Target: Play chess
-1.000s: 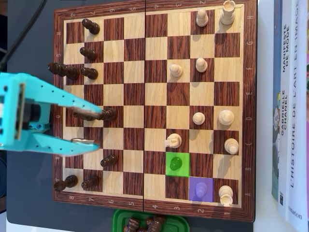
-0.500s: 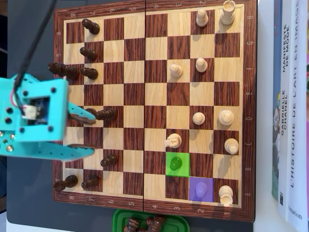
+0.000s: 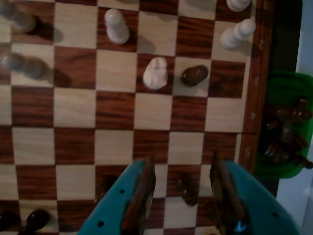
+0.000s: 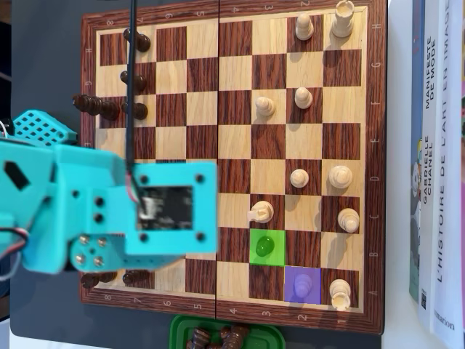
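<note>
- Overhead view: the teal two-finger gripper (image 3: 180, 196) (its fingertips hidden there under the arm's body) hangs over the wooden chessboard's (image 4: 232, 18) left half
- Wrist view: jaws partly open, holding nothing; a dark wooden pawn (image 3: 187, 189) lies between them
- Right: green-highlighted pawn (image 4: 266, 246); green tray of captured pieces (image 3: 286, 125) beside the board

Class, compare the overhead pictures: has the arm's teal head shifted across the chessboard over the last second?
Yes. In the overhead view the teal head has moved rightward over the chessboard, from its left edge toward the centre fold.
</note>
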`<state>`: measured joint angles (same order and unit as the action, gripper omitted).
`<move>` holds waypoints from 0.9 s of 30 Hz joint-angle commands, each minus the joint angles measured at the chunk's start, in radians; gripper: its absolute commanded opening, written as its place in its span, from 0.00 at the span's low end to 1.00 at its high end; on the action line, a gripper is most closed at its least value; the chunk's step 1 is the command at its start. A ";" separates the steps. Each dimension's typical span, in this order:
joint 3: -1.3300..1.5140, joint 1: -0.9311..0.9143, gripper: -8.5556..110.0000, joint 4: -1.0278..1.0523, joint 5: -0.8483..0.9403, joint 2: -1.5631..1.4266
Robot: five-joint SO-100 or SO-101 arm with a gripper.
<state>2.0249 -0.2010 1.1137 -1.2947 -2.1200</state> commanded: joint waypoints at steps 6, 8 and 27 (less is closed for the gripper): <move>-0.239 -0.075 0.22 0.002 0.124 0.202; -0.279 -0.081 0.22 0.002 0.141 0.267; -0.456 -0.052 0.21 0.002 0.150 0.569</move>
<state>1.6260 -0.2608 1.1152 -1.1520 -1.5463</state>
